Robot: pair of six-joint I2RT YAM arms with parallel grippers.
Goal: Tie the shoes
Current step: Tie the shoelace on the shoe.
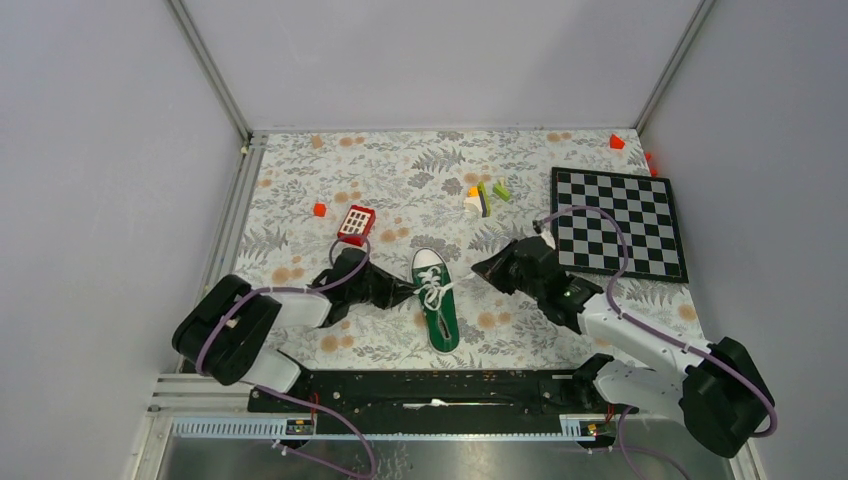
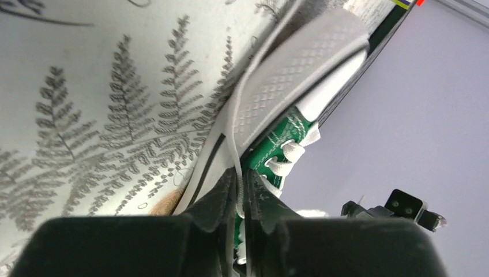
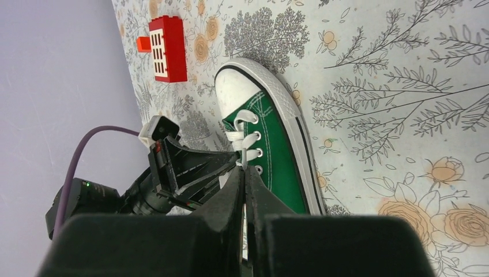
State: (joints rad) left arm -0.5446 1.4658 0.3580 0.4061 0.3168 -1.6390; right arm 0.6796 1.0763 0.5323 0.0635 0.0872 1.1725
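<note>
One green shoe (image 1: 440, 318) with a white toe cap lies on the floral tabletop (image 1: 400, 170) between the two arms, its toe pointing away from their bases. The left fingers (image 2: 229, 189) sit at its left flank, closed almost together on a white lace (image 2: 234, 153) that runs into the slit between them. The right fingers (image 3: 235, 186), just off the shoe's right side, are pressed tight, and we see a lace strand pinched there too. Any writing on the shoe, or on the white grid of the red block (image 1: 356, 224) beyond the toe, is too small for us to read.
</note>
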